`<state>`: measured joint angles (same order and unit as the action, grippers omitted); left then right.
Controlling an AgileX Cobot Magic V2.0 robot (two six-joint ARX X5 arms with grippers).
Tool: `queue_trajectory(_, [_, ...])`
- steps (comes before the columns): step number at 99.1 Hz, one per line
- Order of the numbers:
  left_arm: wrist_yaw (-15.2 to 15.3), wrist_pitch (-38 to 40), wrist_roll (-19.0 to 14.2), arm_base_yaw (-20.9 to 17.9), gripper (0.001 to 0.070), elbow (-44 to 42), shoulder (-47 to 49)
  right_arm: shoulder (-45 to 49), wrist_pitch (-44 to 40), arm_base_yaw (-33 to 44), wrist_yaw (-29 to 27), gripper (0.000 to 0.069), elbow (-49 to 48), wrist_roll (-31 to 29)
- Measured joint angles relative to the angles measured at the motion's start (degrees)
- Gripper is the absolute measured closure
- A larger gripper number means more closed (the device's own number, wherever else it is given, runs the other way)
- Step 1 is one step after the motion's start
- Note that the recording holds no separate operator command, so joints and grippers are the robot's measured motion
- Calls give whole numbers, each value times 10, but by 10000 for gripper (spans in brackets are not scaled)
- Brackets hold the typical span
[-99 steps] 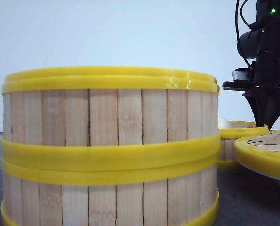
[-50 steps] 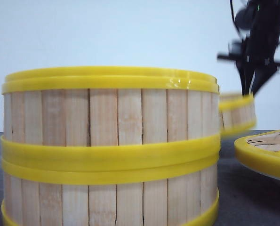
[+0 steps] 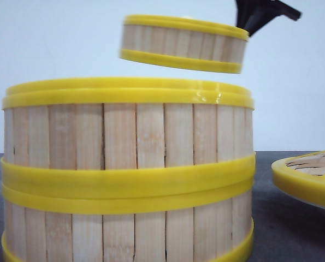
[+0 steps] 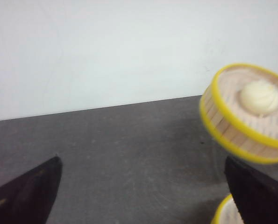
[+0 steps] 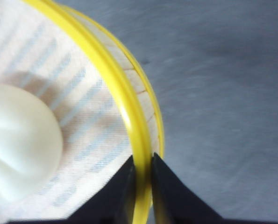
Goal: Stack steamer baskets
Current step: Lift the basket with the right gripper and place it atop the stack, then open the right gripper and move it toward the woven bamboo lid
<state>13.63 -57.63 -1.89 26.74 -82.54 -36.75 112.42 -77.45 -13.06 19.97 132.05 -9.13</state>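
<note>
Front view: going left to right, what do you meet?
Stacked steamer baskets → lifted steamer basket, held above them → right gripper, its jaws on that basket's rim → woven lid at the right edge.

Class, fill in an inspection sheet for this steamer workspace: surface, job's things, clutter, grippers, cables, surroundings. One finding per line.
Surface: dark grey table, bare where visible.
Job's things: two stacked baskets in the foreground; a third, tilted basket in the air with a white bun inside.
Clutter: flat woven lid at the right.
Grippers: right gripper pinches the lifted basket's rim; left gripper open, holding nothing.
Cables: nothing seen.
Surroundings: plain pale wall.
</note>
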Motion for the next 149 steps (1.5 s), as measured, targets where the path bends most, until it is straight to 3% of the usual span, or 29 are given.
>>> queue_trajectory(22, [-3, -3, -3, 0, 35, 0, 0, -23, 0, -69, -29, 662, -30, -1])
queue_trajectory(47, [-3, -18, -5, 0, 35, 0, 0, -98, 0, -144, -44, 662, -141, 3])
queue_trajectory(83, [-3, -20, -5, 0, 35, 0, 0, -176, 0, -182, -92, 661, -311, 4])
queue_trajectory(149, [-5, -13, -5, 0, 35, 0, 0, -175, -1, -225, -87, 662, -339, 12])
